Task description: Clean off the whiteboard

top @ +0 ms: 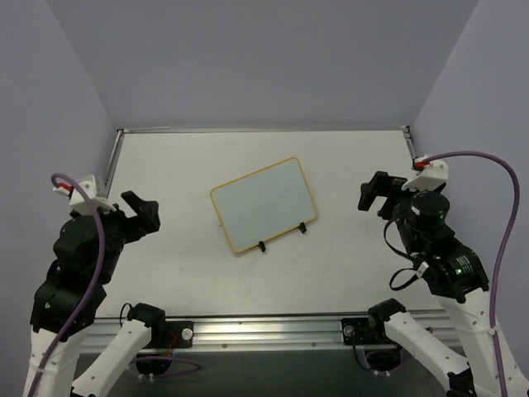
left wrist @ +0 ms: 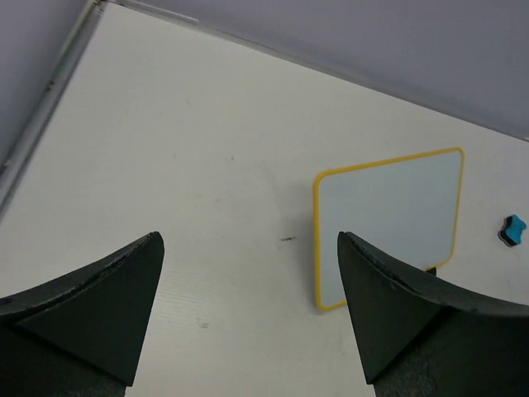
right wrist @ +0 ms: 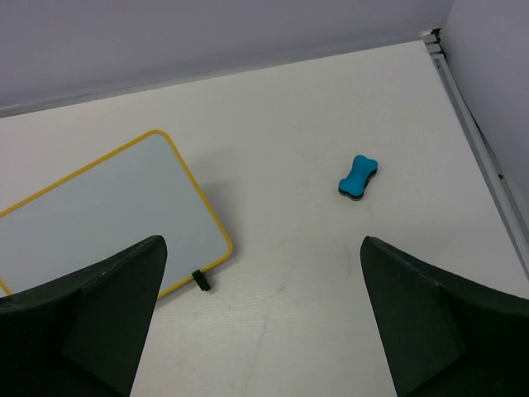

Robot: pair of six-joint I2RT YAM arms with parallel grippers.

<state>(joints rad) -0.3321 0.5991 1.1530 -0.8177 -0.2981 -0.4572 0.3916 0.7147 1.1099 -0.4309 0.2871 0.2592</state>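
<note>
The left tool (top: 145, 212) hangs spread and empty over the left side of the worktop (top: 182, 265). The whiteboard (top: 264, 204) sits mid-worktop, turned askew, its face seemingly blank. A small blue eraser (right wrist: 358, 178) lies apart to its right. The right tool (top: 374, 197) hovers spread, gripping nothing.

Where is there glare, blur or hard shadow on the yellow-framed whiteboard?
Top external: even, diffuse light, no glare on the yellow-framed rectangular whiteboard. Left wrist: board sharp; black left gripper near the lens underexposed. Right wrist: only a soft shadow beside the board's edge; small blue bone-shaped eraser in focus.
</note>
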